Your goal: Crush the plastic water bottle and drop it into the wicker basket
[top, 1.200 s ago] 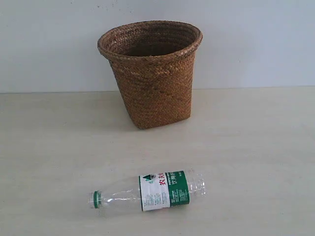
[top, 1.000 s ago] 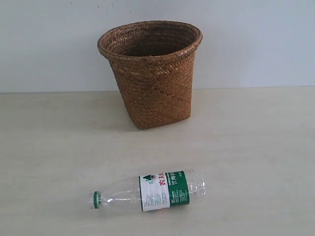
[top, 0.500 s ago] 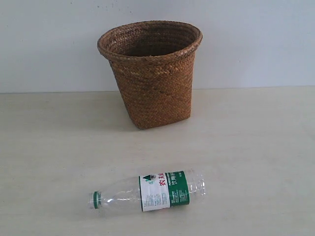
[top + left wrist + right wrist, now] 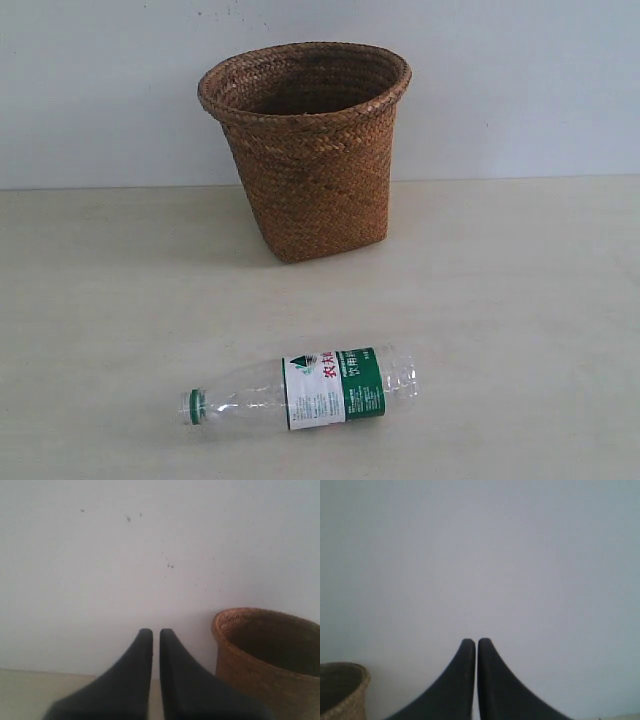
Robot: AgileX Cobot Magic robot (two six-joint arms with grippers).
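Note:
The plastic water bottle point(image 4: 305, 389) lies on its side on the pale table near the front, green cap pointing left, uncrushed. Behind it stands the wicker basket point(image 4: 308, 150), upright against the white wall. Neither arm shows in the exterior view. In the left wrist view my left gripper point(image 4: 156, 631) is shut with nothing between its black fingers, and the wicker basket point(image 4: 267, 655) stands beside it. In the right wrist view my right gripper point(image 4: 476, 641) is also shut and empty, facing the wall, with the basket's rim point(image 4: 342, 685) at the picture's edge. The bottle is out of both wrist views.
A pale wooden table point(image 4: 520, 300) runs back to a plain white wall point(image 4: 520, 90). Nothing else stands on it.

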